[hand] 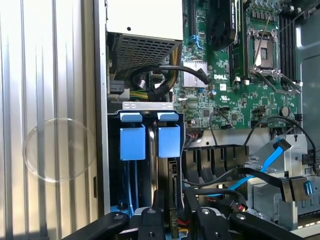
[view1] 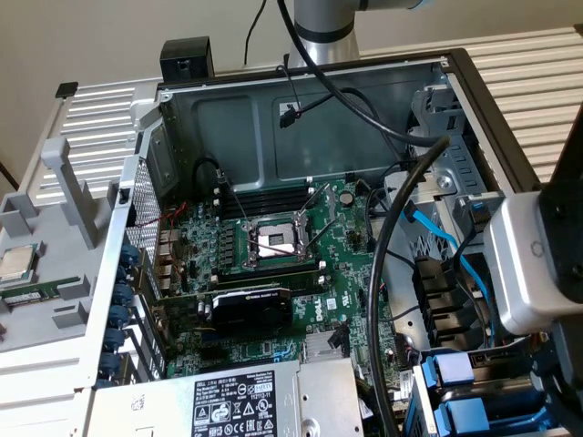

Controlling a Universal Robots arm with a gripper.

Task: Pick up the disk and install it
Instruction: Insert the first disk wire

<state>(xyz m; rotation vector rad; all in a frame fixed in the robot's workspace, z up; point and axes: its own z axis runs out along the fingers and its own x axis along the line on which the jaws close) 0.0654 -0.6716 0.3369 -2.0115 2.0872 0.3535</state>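
Gripper (hand: 173, 220): jaws drawn narrow, one finger on each side of the disk (hand: 173, 182), apparently clamping its near edge. The disk stands on edge in the drive cage (hand: 148, 105), its blue frame (hand: 169, 141) just beside a second blue carrier (hand: 132, 142). Judged in its slot, or nearly so, the narrow grip serving to align it with the bay. The motherboard (hand: 235, 95) lies beyond.

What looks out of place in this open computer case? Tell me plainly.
The processor socket stands open and empty, levers raised, while a processor chip lies outside the case on the grey tray at the exterior view's left. A blue cable hangs loose near the drive bays.
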